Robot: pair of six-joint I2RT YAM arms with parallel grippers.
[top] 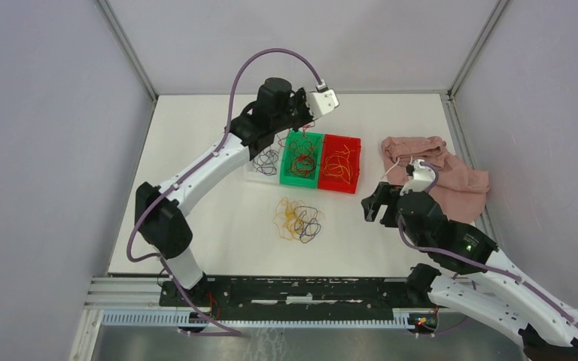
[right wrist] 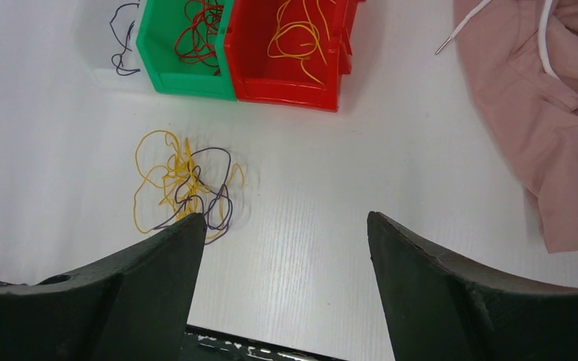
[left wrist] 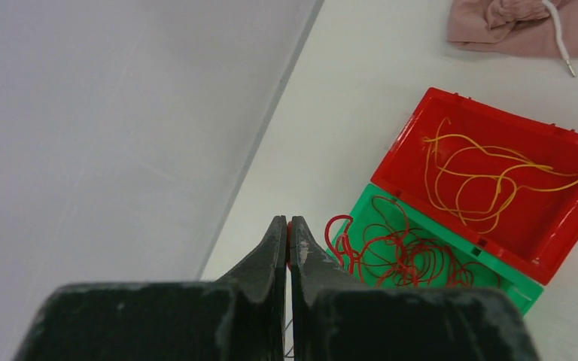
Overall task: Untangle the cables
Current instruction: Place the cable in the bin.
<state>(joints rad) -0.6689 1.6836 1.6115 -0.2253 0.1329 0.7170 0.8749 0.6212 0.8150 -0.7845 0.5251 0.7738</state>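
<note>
Cables (top: 299, 219), thin yellow-orange and dark purple wires in a loose tangle, lie mid-frame on the white tabletop (top: 218, 226). Just above them stand three small plastic bins: a clear bin (right wrist: 90, 53) with dark wires, a green bin (top: 299, 183) with red wires and a red bin (top: 339, 186) with yellow wires. A crumpled pink cloth (top: 463, 184) lies at right. The left gripper (left wrist: 287, 226), over the bins, has its jaws pressed together with a red wire between them. The right gripper (right wrist: 286, 226) gapes wide, empty.

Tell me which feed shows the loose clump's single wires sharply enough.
Top external: even light, no glare, but the loose clump is small and strands merge. Right wrist: sharpest, single strands and faint shadows show. Left wrist: clump out of frame.
</note>
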